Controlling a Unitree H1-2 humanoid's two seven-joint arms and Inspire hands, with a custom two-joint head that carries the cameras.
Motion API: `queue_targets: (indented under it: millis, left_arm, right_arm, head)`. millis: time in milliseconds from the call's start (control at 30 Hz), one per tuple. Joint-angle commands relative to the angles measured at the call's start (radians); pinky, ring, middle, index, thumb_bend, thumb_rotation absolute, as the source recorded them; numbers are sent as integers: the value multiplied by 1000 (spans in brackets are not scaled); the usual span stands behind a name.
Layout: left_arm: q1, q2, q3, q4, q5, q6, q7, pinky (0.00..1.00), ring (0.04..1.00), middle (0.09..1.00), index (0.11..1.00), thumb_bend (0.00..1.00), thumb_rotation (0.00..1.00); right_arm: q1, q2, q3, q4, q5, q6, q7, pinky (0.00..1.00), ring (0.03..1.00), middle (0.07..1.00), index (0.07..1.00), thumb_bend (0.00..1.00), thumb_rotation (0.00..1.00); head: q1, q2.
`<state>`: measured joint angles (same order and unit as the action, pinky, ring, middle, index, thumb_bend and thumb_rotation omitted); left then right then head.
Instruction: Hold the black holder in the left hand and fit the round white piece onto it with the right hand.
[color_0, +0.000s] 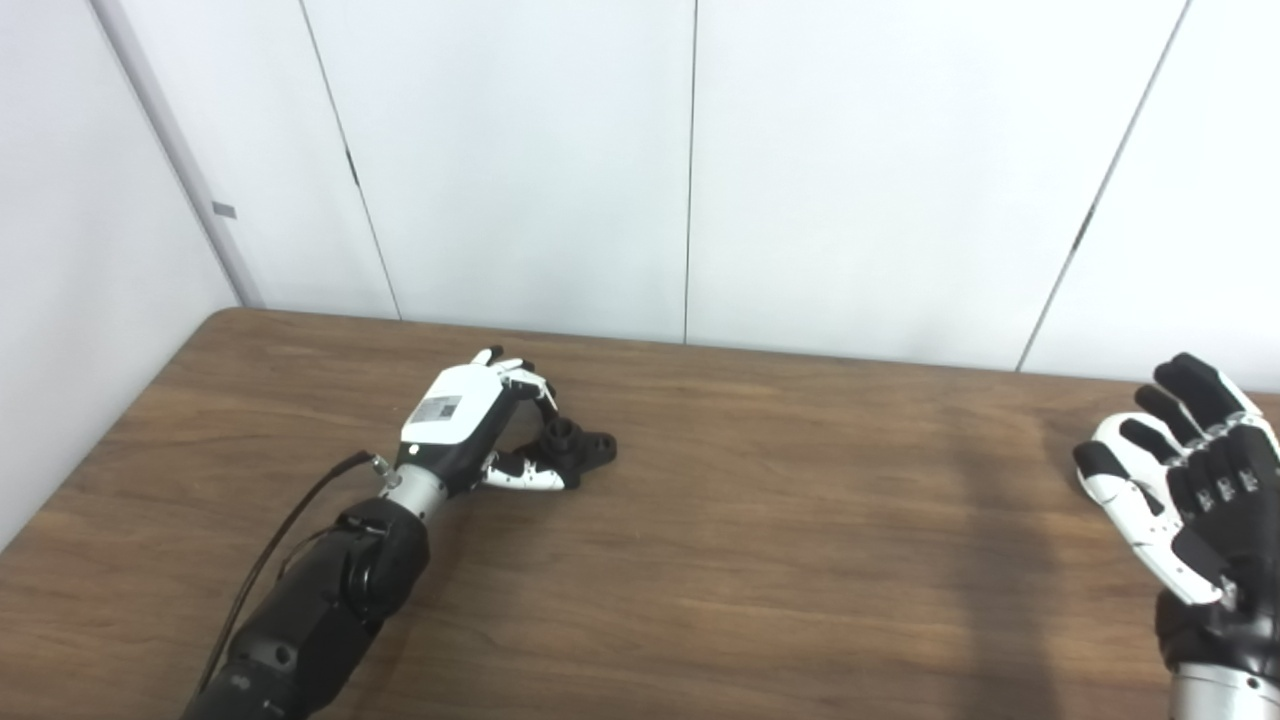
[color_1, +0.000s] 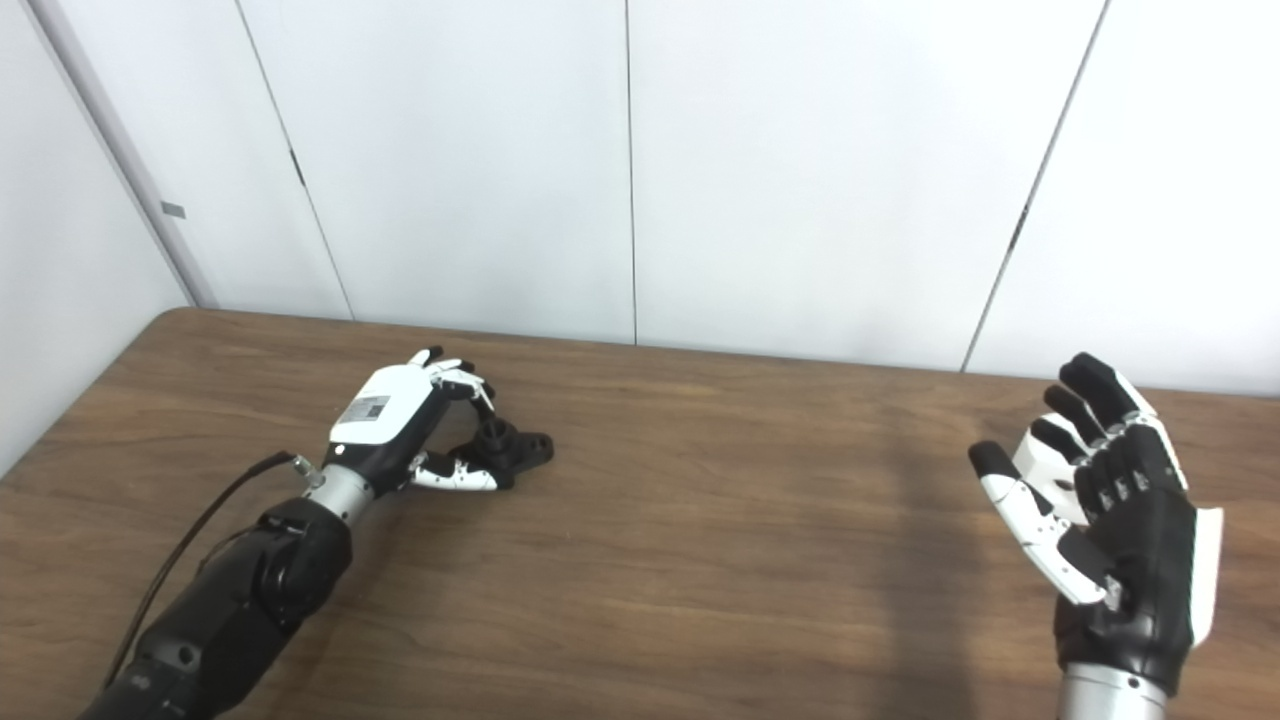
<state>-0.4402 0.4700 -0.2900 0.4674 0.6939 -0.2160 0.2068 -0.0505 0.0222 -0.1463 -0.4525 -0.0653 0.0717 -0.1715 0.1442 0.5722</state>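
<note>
Left eye view: fingers (color_0: 528, 380) of our left hand (color_0: 462, 415) curl around the black holder (color_0: 578, 446), seemingly gripping it, on the table (color_0: 760, 540) | holder lies flat, long axis running right, stub up | our right hand (color_1: 1110, 510) waits, fingers wide, empty | white piece partly seen behind it

A brown wood-grain table (color_0: 760, 560) is filling the near and middle ground, its rounded far-left corner showing. White wall panels (color_0: 520, 160) are standing just behind its far edge, divided by thin dark vertical seams (color_0: 690, 170). A pale corner post (color_0: 170, 150) is slanting down at the left. Soft, even light is falling, casting faint shadows on the tabletop.
</note>
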Motion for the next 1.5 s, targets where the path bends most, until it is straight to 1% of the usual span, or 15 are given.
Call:
queue_targets:
  millis: [0, 167, 300, 367, 500, 567, 700, 800, 900, 967, 1067, 1167, 1300, 1433, 1467]
  left_arm:
    - [-23, 15, -7, 3, 20, -15, 2, 1000, 873, 730, 483, 524, 54]
    - [-27, 20, -8, 6, 26, -21, 5, 988, 870, 726, 483, 524, 55]
    - [-26, 23, -7, 1, 24, -23, 2, 986, 871, 725, 483, 524, 56]
    - [-23, 25, -5, -7, 21, -22, -2, 980, 870, 725, 483, 524, 57]
    - [-12, 15, -6, -26, 5, -21, -30, 967, 871, 727, 483, 524, 59]
    - [-6, 8, -9, -36, -3, -20, -47, 968, 872, 733, 483, 524, 60]
    - [13, -26, -3, -74, -47, -13, -84, 970, 873, 736, 483, 524, 58]
    - [25, -52, 2, -96, -84, -23, -103, 997, 885, 738, 483, 524, 57]
    - [35, -80, 0, -122, -96, -29, -114, 997, 886, 734, 483, 525, 60]
    - [41, -102, -3, -141, -97, -23, -128, 1000, 892, 736, 483, 525, 62]
    - [48, -126, -16, -157, -85, -21, -145, 999, 887, 734, 482, 525, 64]
    - [59, -146, -30, -165, -91, -29, -167, 1000, 895, 737, 482, 525, 63]
    - [68, -171, -45, -170, -104, -36, -190, 1000, 887, 735, 482, 525, 62]
    - [68, -192, -59, -167, -79, -30, -186, 1000, 887, 734, 482, 525, 62]
    - [67, -195, -62, -162, -74, -32, -182, 1000, 888, 734, 482, 525, 62]
  right_arm:
    - [-23, -3, -2, -29, 2, -38, 0, 752, 808, 821, 783, 478, 186]
    - [-24, -5, 0, -28, 4, -43, 3, 735, 811, 823, 788, 470, 193]
    - [-24, -5, 2, -33, -2, -34, 3, 768, 815, 822, 785, 473, 219]
    - [-25, -2, 4, -39, -8, -27, 1, 749, 805, 816, 782, 477, 218]
    - [-29, -4, 1, -36, 1, -41, 2, 714, 797, 816, 782, 487, 201]
    - [-31, -5, -4, -38, 13, -43, 1, 719, 802, 816, 783, 491, 188]
    - [-40, -25, -17, -58, 33, -12, 11, 746, 819, 828, 793, 502, 189]
    - [-51, -47, -23, -65, 33, -15, 20, 760, 818, 821, 787, 501, 187]
    - [-62, -67, -24, -76, 42, -15, 30, 723, 814, 820, 785, 496, 167]
    - [-67, -75, -24, -93, 39, -1, 29, 703, 807, 819, 781, 494, 158]
    - [-73, -81, -26, -115, 19, 21, 19, 708, 805, 813, 772, 508, 173]
    - [-81, -86, -33, -136, 0, 38, 13, 680, 789, 804, 764, 529, 179]
    - [-83, -101, -36, -159, -12, 48, 23, 664, 786, 807, 771, 521, 175]
    - [-66, -114, -30, -183, -58, 56, 30, 647, 775, 799, 763, 513, 157]
    - [-61, -114, -28, -188, -79, 60, 29, 643, 771, 794, 759, 514, 156]
  head:
    - [1, 1]
    - [1, 1]
    - [-9, 8]
    - [-13, 10]
    - [-36, 15]
    - [-45, 17]
    - [-62, 20]
    - [-83, 22]
    - [-99, 23]
    - [-109, 23]
    - [-131, 26]
    - [-166, 32]
    - [-217, 43]
    - [-269, 53]
    - [-269, 53]
